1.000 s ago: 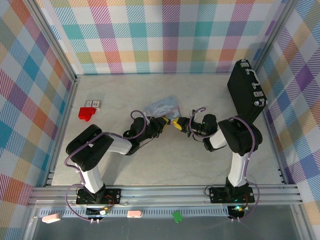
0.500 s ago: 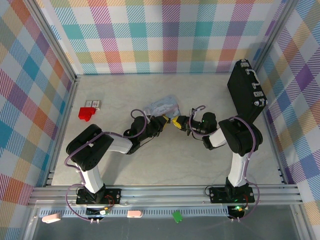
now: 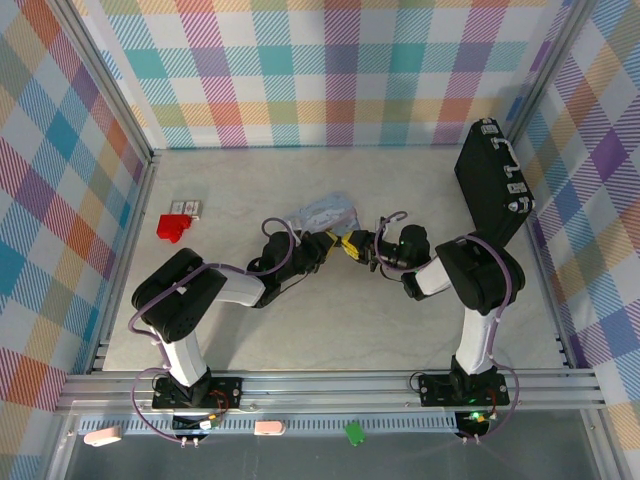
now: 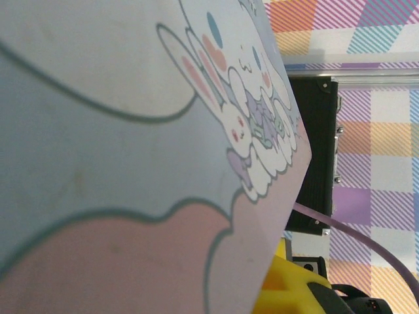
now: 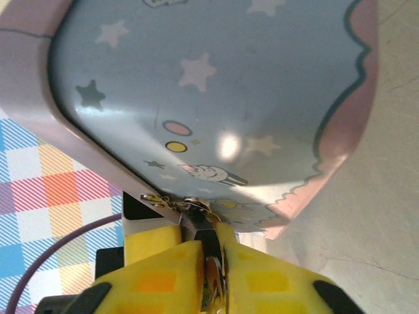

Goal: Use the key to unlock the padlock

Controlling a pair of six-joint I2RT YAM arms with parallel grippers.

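The padlock, a small dark block with a silvery bit, sits at the tin's lower rim, just beside the key tip. The right gripper is easing its jaws open around the key. The left gripper is close on the far side (whether its jaws are spread, I cannot tell). The likely failure is the key missing the slot and shoving the padlock aside, or twisting in so thin a pinch.

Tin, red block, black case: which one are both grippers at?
The light blue cartoon-printed tin, mid-table: left gripper and right gripper meet at its near edge. The red block sits far left, the black case by the right wall.
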